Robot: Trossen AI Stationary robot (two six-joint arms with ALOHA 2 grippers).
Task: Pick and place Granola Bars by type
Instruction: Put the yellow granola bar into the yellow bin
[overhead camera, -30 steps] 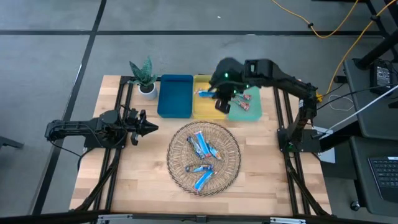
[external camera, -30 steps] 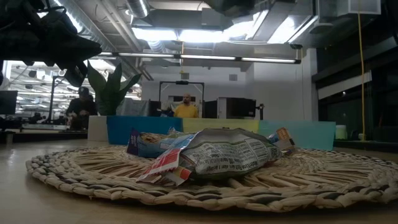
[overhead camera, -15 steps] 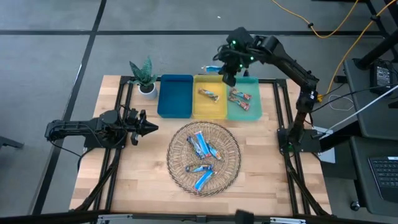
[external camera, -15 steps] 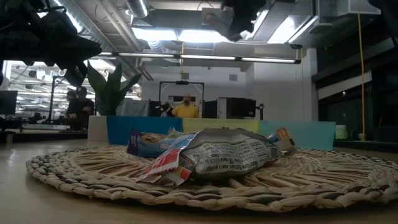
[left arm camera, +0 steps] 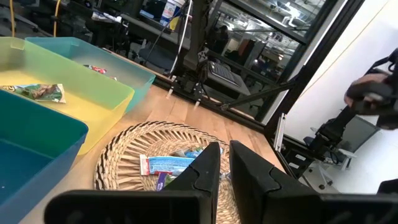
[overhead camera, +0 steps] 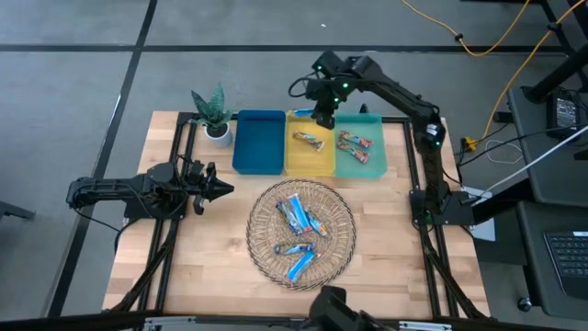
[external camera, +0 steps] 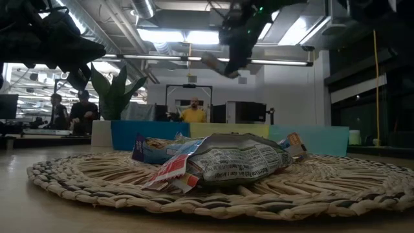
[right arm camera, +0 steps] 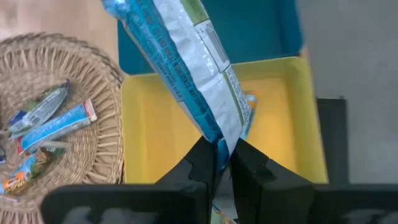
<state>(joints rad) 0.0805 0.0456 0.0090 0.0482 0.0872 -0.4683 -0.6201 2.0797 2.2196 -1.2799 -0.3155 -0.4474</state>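
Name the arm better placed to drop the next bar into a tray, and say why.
Right. The right gripper is shut on a silvery-blue bar, held above the yellow tray beside the blue tray. The left gripper hangs shut and empty by the woven basket.

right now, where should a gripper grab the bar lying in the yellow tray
Across the narrow middle of the bar, coming straight down from above: it lies flat and slanted on the yellow tray floor, clear of the walls, so the fingers should straddle its short width.
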